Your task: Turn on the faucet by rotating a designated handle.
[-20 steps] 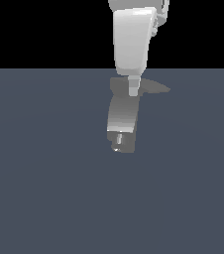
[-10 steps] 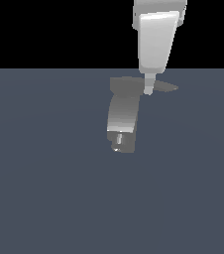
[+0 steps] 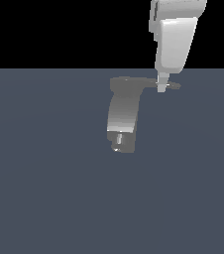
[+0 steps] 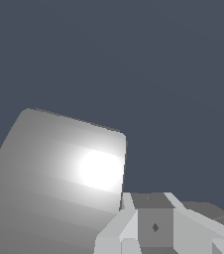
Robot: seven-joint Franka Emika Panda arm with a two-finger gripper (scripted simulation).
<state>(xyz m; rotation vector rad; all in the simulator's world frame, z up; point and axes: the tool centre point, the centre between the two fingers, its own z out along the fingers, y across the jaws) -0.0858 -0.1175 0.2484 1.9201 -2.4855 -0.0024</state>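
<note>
The white jaws (image 3: 161, 85) touch the thin flat grey handle (image 3: 151, 82) atop the small grey metal faucet (image 3: 123, 116); their gap is hidden. Pushing step; next, sweep sideways.

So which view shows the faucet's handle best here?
The exterior view: the handle juts sideways from the faucet top, with the claw at its outer end. The wrist view shows mostly the faucet's bright body; the handle is hard to make out.

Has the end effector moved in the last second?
Yes. The end effector has shifted toward the exterior view's right, from over the faucet out along the handle.
</note>
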